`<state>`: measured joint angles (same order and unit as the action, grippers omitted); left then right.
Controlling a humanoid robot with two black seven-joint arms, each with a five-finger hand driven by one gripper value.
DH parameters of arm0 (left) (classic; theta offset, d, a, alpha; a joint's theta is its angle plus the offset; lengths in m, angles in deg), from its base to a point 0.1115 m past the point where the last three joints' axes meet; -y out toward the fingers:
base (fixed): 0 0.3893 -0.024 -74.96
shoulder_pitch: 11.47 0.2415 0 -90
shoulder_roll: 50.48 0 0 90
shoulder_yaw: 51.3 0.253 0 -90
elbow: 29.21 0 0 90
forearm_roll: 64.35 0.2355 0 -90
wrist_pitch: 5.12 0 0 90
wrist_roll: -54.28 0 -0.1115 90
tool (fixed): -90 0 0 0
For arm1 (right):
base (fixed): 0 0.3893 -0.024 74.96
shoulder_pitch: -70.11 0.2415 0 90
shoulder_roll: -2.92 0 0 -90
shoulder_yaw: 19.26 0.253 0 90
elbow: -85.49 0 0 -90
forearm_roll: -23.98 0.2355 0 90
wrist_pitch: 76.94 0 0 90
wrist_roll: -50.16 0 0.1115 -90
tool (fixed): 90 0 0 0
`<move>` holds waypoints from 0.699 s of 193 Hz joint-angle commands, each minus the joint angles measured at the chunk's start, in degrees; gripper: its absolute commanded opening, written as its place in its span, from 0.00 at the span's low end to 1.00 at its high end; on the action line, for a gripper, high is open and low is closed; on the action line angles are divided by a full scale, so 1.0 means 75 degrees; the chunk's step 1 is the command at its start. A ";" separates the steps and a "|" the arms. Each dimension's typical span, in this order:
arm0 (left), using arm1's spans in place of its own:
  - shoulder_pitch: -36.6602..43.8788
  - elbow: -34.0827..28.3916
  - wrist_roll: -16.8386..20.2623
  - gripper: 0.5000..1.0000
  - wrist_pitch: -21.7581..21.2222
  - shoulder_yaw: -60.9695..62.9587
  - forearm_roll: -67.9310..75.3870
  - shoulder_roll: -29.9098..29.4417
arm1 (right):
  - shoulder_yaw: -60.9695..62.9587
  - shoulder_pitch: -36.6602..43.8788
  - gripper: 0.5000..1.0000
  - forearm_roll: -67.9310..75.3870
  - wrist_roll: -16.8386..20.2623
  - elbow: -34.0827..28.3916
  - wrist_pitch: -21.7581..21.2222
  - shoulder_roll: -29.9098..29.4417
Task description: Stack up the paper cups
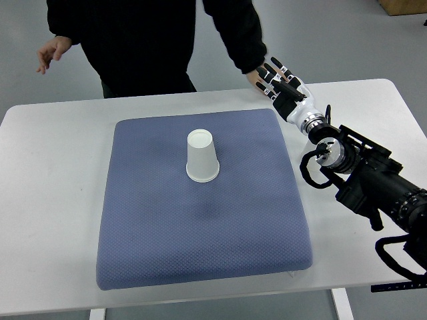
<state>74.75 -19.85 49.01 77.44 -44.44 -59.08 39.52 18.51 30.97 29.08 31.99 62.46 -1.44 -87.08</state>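
**Right hand empty at far corner, cup on mat**

I see the right hand (283, 81) with fingers spread, holding nothing, over the far right table (53, 200) corner, just beside a person's hand (255, 78). 1 paper cup (201, 156) sits upside down on the blue mat (200, 233), well apart from my hand.

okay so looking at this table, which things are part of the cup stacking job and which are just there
Part of the job:
paper cup, upside down on the blue mat
right hand, open, at the table's far edge

Just there:
blue mat
white table
person standing behind the table
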 commanded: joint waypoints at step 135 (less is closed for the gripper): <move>0.0000 0.0100 0.0000 1.00 0.0030 0.0023 -0.0023 0.0000 | -0.3806 0.2383 0.84 -0.4207 0.1216 -0.1593 -0.0023 0.1980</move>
<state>74.75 -19.64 49.01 77.61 -44.31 -59.32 39.52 -0.65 42.97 2.18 40.79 55.22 -1.33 -77.82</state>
